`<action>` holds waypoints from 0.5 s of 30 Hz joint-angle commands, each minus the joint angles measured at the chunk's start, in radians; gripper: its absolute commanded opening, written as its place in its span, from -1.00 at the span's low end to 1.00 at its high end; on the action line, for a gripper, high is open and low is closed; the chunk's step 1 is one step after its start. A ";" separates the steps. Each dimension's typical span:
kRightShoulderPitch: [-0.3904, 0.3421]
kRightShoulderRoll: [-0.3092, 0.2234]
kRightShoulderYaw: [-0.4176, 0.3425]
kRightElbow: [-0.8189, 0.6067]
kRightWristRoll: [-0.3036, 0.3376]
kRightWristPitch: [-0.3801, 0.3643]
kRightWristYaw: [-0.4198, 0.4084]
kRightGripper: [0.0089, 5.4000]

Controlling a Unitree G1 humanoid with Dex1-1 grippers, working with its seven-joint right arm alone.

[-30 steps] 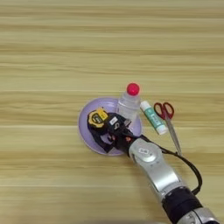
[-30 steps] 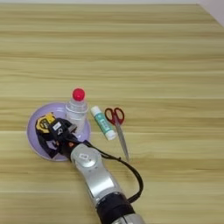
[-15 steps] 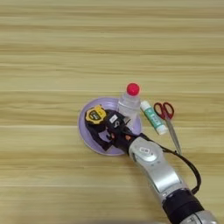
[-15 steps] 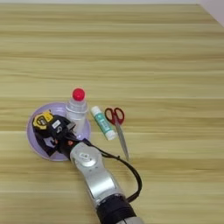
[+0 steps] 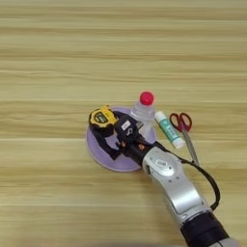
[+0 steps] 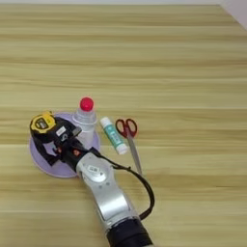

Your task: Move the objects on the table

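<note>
Over the lilac plate (image 5: 99,153), the right gripper (image 5: 107,136) is reaching in from the lower right, its two black fingers (image 5: 102,138) standing apart around the yellow-and-black tape measure (image 5: 102,117). One finger is lying along the tape measure's left side and down toward the plate's middle, the other is sitting at its right side by the white label on the gripper body. The tape measure is held up in the gripper above the plate's far left rim.

On the plate's far right part, the clear plastic bottle (image 5: 143,113) with its red cap is standing upright, close to the gripper's wrist. Right of the bottle, the white-and-green glue stick (image 5: 169,130) is lying at a slant on the table (image 5: 58,62), and the red-handled scissors (image 5: 184,129) are lying just beside it, blades pointing toward the near edge. Behind the gripper, the silver forearm (image 5: 174,185) is running down to the bottom right corner, with a black cable looping at its side.
</note>
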 commanded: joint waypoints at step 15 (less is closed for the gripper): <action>-0.044 0.008 -0.021 -0.136 0.060 -0.046 -0.004 0.50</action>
